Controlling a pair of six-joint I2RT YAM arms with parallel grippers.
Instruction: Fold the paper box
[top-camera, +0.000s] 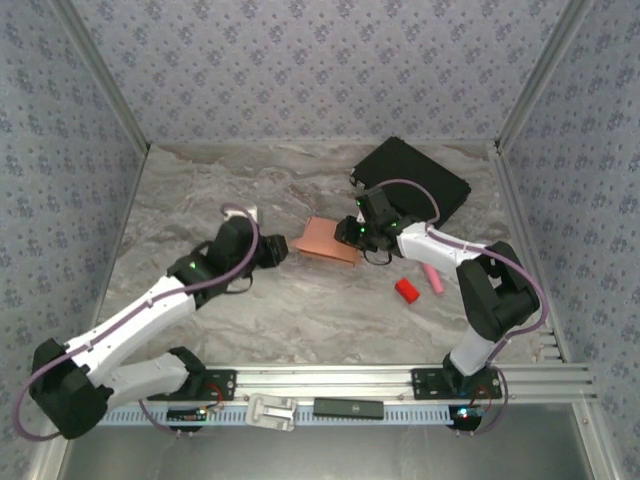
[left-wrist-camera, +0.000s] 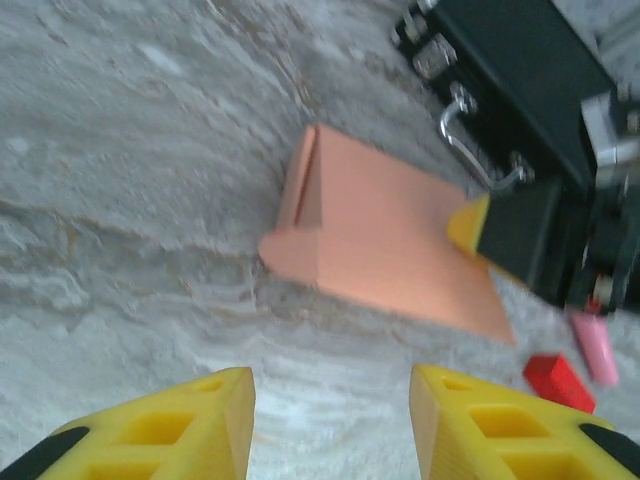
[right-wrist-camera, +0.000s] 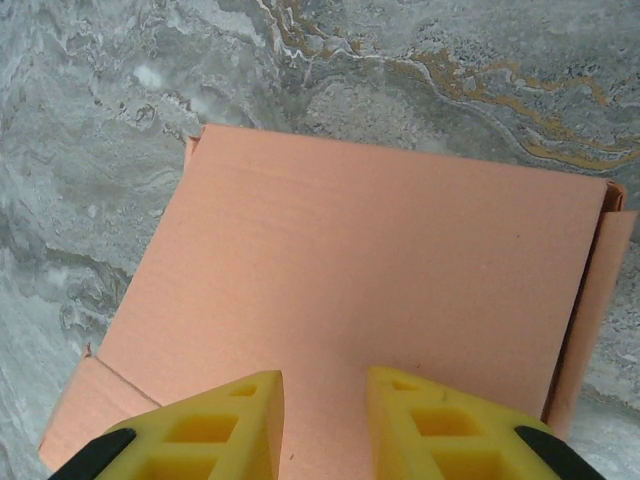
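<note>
Top external view showed the paper box (top-camera: 328, 240) lying flat on the worktop (top-camera: 300, 310) between both tools: left tool (top-camera: 281, 247) released, just beside; right tool (top-camera: 350, 236) nearer, slightly parted, touching its right edge.

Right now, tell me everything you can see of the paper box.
The paper box is salmon-orange thin cardboard, collapsed into a nearly flat rectangular panel lying on the marbled table, near the black case. One end is creased up into a low ridge with a small flap; a narrow flap runs along another edge. The right end effector sits over its edge, apparently touching; the left end effector is apart.
</note>
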